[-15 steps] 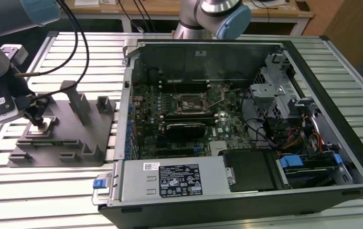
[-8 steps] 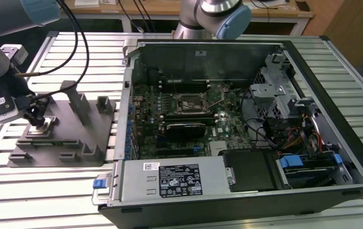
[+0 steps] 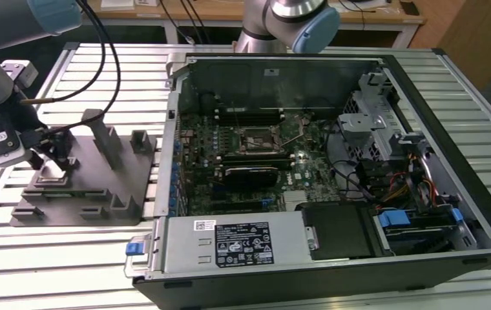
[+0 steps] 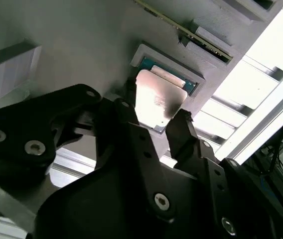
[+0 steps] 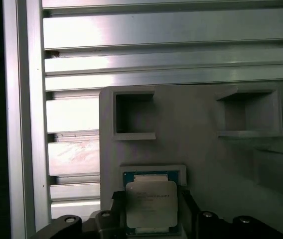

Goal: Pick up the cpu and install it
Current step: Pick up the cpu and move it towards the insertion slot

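Silvery cpu [image 5: 151, 204], slip risk: it is to be held by two thin edges alone, so a light or off-centre pinch would likely leave it free to tilt or drop back.
Nest [image 5: 181, 172], snag risk: its low walls are sitting close round the chip, so any pull that is not going straight up is probably catching a corner on the rim and twisting the chip in the grip.
Socket [image 3: 258, 139], skew risk: it is lying inside the case [image 3: 474, 194], well apart from the block [image 3: 99, 187]. A chip sitting crooked in the grip would, I judge, be meeting it crooked too.
Hand [image 4: 156, 112], state: its fingers [image 4: 184, 129] are open at two opposite edges of the cpu, not pinching it, as both wrist views are showing.
Cpu, place: it is lying flat, metal top up, in the nest of the grey block, which is resting on the slatted counter [image 3: 73, 258] at the exterior view's left of the case.
Cpu to hand: it is sitting directly between the fingertips, one finger near each side, with the hand's body hanging over it.
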You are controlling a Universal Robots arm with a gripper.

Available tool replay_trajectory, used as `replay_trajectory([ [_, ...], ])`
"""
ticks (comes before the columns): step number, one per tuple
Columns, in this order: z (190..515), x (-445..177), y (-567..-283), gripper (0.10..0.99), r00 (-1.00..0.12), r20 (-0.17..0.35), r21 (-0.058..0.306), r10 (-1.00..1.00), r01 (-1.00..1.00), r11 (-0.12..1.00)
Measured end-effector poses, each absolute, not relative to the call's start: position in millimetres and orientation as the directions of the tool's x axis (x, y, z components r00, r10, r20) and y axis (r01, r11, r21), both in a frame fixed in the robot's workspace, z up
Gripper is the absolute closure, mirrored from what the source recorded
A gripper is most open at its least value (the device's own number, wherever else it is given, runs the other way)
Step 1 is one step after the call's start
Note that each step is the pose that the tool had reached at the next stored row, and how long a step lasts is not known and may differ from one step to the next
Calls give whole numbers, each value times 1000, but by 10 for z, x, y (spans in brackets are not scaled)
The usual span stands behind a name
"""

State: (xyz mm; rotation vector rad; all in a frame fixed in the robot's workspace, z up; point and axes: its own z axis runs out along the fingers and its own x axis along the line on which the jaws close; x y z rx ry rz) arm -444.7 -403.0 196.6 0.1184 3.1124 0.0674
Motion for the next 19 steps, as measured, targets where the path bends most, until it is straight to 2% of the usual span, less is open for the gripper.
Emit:
replay_trajectory([
  [1,1966,-4447,-4030,502,-997,-25,44,76,75,996],
  [2,1966,-4448,-4030,502,-997,-24,44,76,75,996],
  [3,1966,-4448,-4030,443,-997,-25,44,76,75,996],
  [4,1966,-4448,-4030,443,-997,-24,44,76,75,996],
  [5,1966,-4448,-4030,380,-997,-25,44,76,75,996],
  [19,1907,-4449,-4030,380,-999,-24,44,40,39,998],
])
